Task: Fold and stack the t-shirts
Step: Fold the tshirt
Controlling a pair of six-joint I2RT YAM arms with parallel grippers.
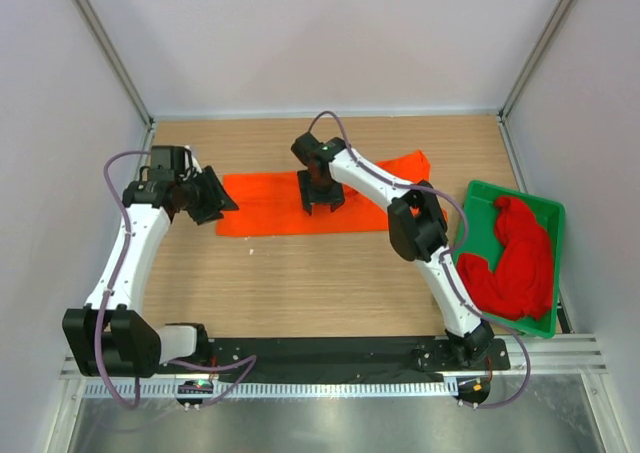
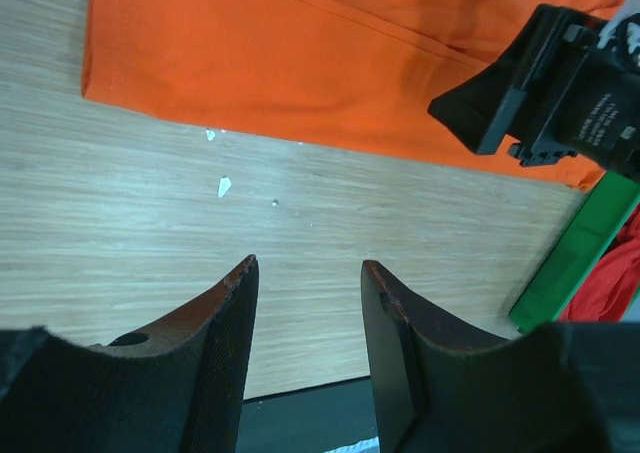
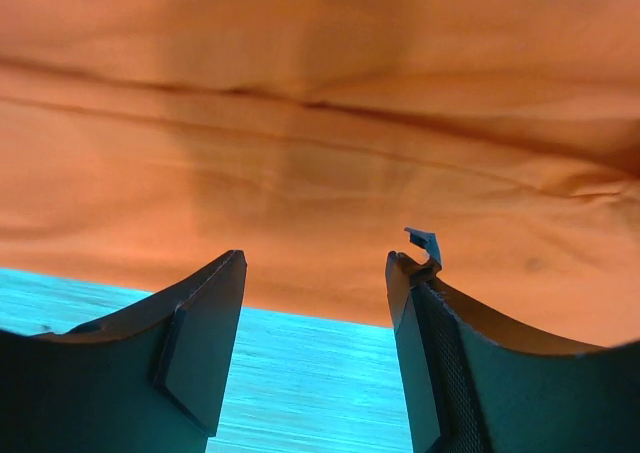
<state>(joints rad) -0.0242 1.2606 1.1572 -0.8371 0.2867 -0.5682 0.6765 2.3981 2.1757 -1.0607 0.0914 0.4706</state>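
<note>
A wooden surface (image 1: 300,283) fills the middle of the top view, with white walls around it. The orange t-shirt (image 1: 270,205) lies flat as a long strip across the upper centre. The red t-shirt (image 1: 515,263) sits crumpled in the green tray (image 1: 545,208) at the right edge. The left end effector (image 2: 305,268) hovers by the strip's left end with its jaws parted and empty; the right end effector (image 3: 315,258), likewise parted and empty, is over the strip's middle

One orange t-shirt (image 1: 270,205), one red t-shirt (image 1: 515,263), one green tray (image 1: 478,223), one wooden table (image 1: 330,283)
</note>
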